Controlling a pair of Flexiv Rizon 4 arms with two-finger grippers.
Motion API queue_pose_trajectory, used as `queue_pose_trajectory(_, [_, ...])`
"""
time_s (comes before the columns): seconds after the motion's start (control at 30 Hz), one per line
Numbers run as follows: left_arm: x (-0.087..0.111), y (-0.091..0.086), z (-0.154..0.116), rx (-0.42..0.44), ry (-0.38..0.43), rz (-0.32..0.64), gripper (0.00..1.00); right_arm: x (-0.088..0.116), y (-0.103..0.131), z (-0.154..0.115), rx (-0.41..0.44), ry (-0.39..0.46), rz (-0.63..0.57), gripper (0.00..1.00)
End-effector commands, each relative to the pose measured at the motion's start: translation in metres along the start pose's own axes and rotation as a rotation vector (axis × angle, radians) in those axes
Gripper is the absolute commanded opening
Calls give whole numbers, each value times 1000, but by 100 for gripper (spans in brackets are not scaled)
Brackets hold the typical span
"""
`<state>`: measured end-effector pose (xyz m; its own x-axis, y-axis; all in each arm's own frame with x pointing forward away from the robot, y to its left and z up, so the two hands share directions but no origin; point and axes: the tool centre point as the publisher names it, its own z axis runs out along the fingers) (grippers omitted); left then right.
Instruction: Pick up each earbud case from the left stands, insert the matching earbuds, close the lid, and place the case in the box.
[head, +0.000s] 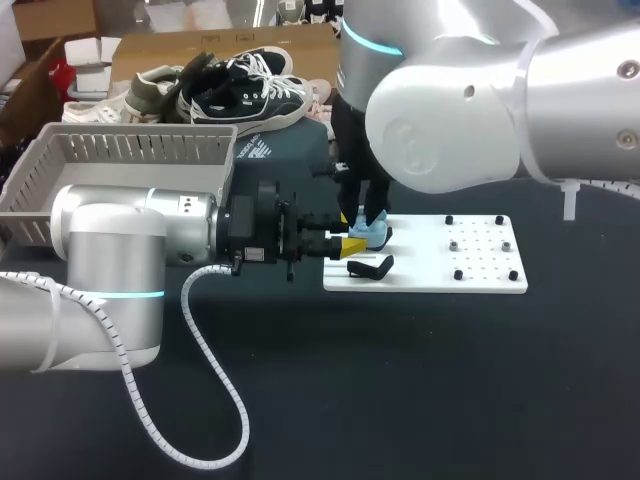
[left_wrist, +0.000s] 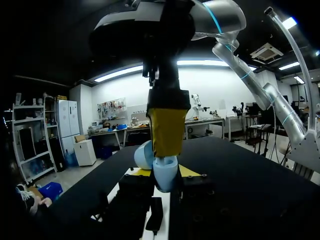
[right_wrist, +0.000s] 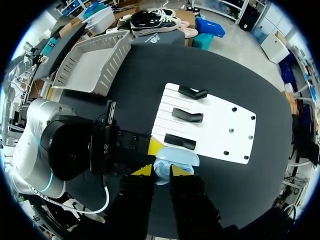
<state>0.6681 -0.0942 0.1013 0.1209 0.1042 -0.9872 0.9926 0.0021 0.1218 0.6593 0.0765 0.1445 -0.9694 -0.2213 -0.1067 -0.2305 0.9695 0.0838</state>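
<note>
Your right gripper (right_wrist: 160, 171) is clamped on an earbud, at the open pale blue earbud case (right_wrist: 176, 159). The case sits just ahead of its yellow tips. Your left gripper (left_wrist: 167, 173) comes in level from the side, with the case held between its tips. Ahead of the right gripper, three black stands (right_wrist: 187, 116) lie on the white board (right_wrist: 227, 132).
</note>
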Motion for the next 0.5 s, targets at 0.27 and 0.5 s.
queue_pose_trajectory(0.27, [0, -1, 0, -5, -1, 2, 0, 1, 5, -4, 19, -10, -1, 42])
queue_pose_trajectory(0.5, [0, -1, 0, -5, -1, 2, 0, 4, 6, -17, 29, -39, 0, 46])
